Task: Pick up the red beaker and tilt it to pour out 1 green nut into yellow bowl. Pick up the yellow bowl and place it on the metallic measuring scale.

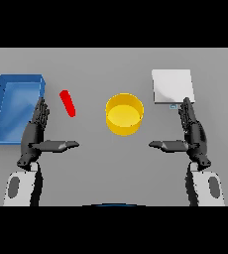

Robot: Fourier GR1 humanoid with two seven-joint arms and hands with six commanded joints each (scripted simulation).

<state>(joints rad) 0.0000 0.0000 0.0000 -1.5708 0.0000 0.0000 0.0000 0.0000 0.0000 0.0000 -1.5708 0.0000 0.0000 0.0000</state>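
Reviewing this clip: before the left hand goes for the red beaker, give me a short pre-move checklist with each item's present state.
1. Left hand free, fingers straight: ok.
2. Right hand free, fingers straight: ok.
3. Red beaker unobstructed, ahead of the left hand: ok, and it stands upright.
4. Green nut inside the beaker: cannot tell, none visible.
5. Yellow bowl upright at table centre, looks empty, ready to receive: ok.
6. Metallic measuring scale top bare, beyond the right hand: ok.
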